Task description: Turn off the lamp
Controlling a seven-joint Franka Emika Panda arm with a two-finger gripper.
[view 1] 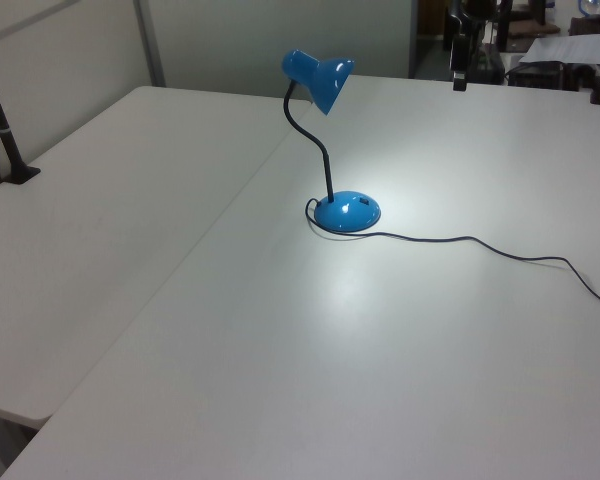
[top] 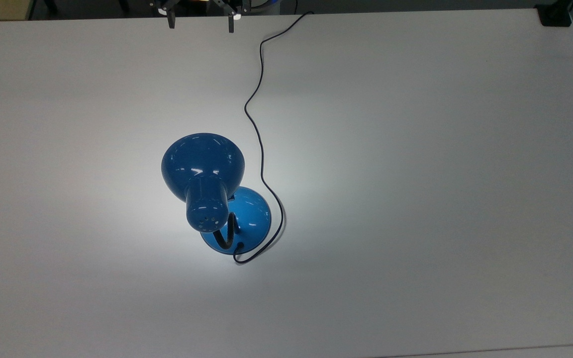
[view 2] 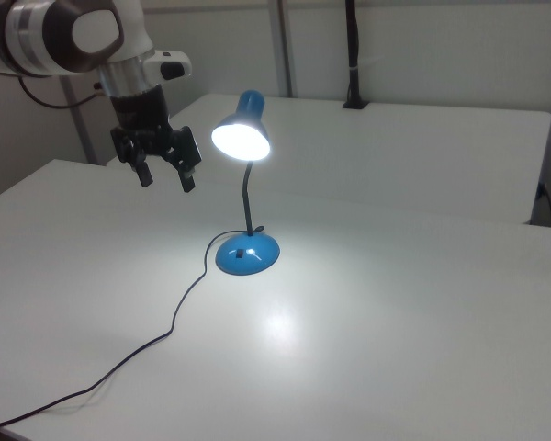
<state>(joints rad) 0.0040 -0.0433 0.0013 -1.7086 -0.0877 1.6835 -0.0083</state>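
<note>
My hand (view 2: 164, 173) is open, with nothing in it, and it hangs high over the counter (view 2: 422, 303). The lamp (view 2: 246, 184) is on and shines a bright spot on the counter. In the right view, the lamp stands to the right of my hand and lower down. A small dark switch (view 2: 241, 254) sits on its round base. I think I must go down and across to press it. The cord (top: 259, 124) trails under my hand. All around there is open room.

Lit blue lamp (view 2: 243, 175), upright
</note>
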